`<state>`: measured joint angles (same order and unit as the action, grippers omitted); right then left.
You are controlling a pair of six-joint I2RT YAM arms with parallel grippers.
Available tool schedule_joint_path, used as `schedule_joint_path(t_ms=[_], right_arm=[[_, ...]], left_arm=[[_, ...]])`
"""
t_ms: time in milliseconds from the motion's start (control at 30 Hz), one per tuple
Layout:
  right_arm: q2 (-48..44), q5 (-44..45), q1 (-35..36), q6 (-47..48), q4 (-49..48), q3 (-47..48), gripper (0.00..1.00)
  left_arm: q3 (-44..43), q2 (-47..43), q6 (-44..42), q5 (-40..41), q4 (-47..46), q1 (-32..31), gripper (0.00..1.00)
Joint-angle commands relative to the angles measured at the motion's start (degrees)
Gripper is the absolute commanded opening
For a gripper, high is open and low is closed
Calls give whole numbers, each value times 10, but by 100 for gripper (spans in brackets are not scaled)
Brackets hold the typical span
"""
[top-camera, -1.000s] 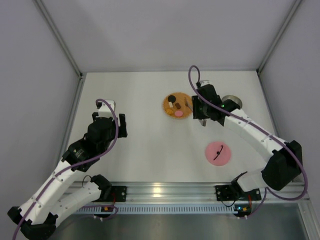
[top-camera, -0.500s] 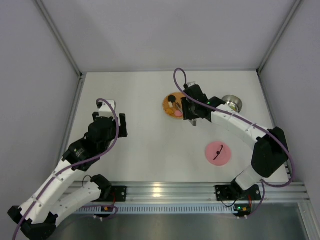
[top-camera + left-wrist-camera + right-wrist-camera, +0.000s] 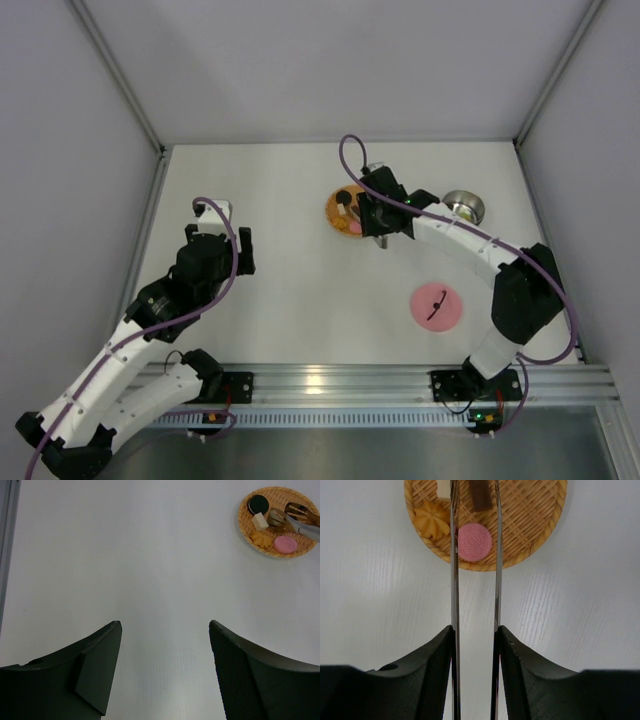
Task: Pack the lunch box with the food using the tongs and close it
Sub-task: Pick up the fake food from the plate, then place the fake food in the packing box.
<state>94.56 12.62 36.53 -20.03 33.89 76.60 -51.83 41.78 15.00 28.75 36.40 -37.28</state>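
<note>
right hand (image 3: 475, 630) grips tongs (image 3: 454, 580) over the food (image 3: 474, 542)

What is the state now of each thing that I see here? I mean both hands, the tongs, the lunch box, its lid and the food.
left hand: open, empty.
right hand: shut on the tongs.
tongs: held, arms apart, tips over the mat.
food: lying on the mat.
lunch box: open, lid off.
lid: off, lying flat, apart from the lunch box.
</note>
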Motion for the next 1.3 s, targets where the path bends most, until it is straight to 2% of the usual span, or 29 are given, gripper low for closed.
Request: schedule_joint_path(t_ms=[0,400,500,533,700,1067,1267], right_arm=[[4,13,10,3,-25,29,40],[15,12,6,2,-29,27,35],[13,13,5,2,-28,25,31],[11,13,5,1,-27,25,26],[-10,27,3,0,-16,24,20],[-142,64,-33,-2,19,5,19],[-265,38,-146,-7,28,-86,19]], left_arm=[[6,-2,-4,2,-19,1,76],[6,-4,-4,2,-19,1,76],[6,-5,-4,2,-19,1,76],[6,-5,-4,3,-19,0,76],[6,-5,-4,2,-19,1,76],[5,-6,-4,3,-19,1,76],[5,-6,-4,-1,-19,1,76]])
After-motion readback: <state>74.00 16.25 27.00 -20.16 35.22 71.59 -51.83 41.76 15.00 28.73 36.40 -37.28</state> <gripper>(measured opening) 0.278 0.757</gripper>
